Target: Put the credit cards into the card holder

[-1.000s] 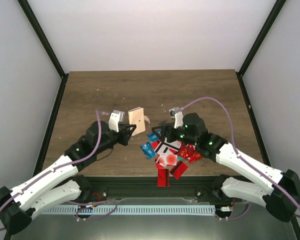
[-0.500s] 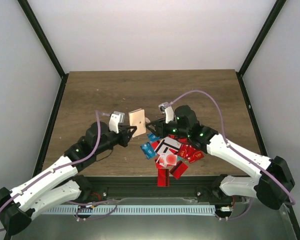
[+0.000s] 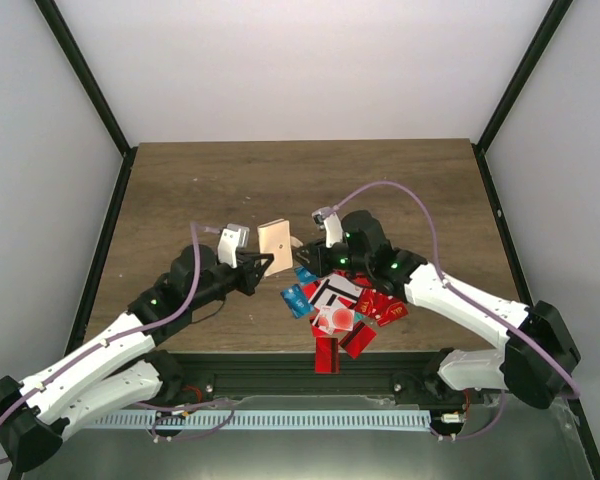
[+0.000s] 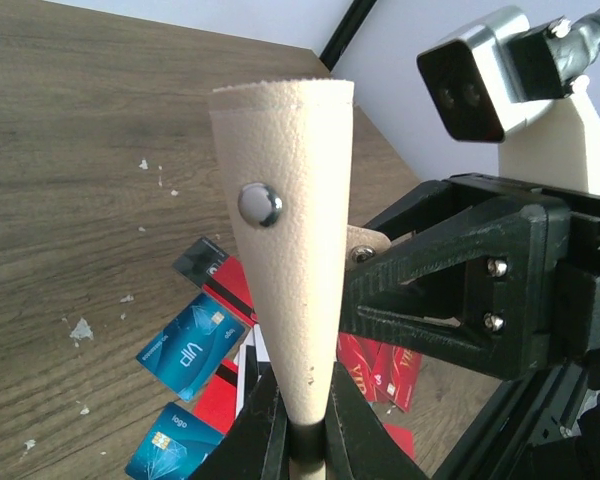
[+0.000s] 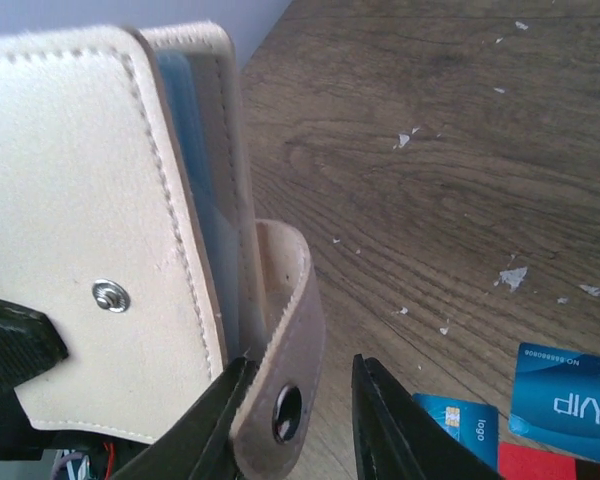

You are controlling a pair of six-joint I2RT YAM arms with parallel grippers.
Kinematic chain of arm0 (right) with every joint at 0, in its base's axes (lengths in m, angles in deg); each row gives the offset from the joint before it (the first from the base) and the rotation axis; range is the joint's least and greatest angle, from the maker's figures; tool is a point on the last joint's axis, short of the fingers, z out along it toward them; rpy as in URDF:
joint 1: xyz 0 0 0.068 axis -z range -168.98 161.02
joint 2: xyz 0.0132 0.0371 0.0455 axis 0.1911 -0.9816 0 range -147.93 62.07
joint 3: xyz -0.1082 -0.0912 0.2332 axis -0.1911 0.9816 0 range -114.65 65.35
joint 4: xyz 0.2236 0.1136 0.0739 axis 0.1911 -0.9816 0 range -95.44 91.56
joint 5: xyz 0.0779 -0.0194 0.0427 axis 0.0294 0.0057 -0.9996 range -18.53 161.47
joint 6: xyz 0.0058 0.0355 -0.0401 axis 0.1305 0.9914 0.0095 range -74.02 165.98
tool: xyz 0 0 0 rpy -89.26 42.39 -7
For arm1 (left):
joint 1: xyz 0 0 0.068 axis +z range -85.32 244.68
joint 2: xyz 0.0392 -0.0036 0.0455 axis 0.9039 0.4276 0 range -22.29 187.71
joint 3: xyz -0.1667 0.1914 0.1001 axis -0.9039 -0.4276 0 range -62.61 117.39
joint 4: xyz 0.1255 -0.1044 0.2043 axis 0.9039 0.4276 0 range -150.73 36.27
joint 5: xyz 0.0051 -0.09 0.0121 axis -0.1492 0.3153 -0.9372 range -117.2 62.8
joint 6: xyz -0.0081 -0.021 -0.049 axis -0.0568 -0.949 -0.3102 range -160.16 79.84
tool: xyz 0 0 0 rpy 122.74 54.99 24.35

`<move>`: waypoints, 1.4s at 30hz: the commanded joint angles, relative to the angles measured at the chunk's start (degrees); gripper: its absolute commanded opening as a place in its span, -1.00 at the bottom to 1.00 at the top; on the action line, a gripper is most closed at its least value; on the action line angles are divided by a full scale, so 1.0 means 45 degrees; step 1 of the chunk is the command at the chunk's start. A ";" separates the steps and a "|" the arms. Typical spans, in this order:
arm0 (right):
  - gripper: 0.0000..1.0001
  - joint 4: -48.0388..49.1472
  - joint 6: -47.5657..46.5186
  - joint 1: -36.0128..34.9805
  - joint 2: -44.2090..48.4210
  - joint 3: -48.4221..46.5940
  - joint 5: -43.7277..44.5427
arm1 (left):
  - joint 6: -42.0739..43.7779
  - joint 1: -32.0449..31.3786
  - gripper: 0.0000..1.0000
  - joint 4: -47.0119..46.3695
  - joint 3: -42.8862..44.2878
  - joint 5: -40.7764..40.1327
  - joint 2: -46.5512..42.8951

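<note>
Inside white walls, the wooden table [image 3: 180, 180] carries the credit cards [image 3: 340, 312] heaped near its six o'clock edge, with the card holder [image 3: 274, 237] held upright at eleven o'clock of them. Our left gripper [image 4: 302, 440] is clamped on the holder's lower edge. Our right gripper [image 5: 300, 400] stands narrow around the snap tab [image 5: 285, 340], not yet pinching, so we judge we should close squarely and draw it toward three o'clock without twisting.
</note>
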 commanded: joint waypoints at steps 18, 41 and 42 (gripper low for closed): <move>-0.99 -0.0127 -0.0312 -0.0011 -0.0624 -0.0733 -0.1180 | -0.0325 -0.0049 -0.92 0.0494 -0.0351 -0.0352 -0.0137; -0.99 0.1939 0.2900 -0.1062 -0.4618 0.1001 -0.3290 | -0.2622 0.0154 0.35 0.2096 -0.2677 -0.2453 0.1491; -0.99 0.1969 0.2901 -0.1087 -0.4644 0.1009 -0.3336 | -0.2602 0.0159 0.42 0.1995 -0.2690 -0.2197 0.1483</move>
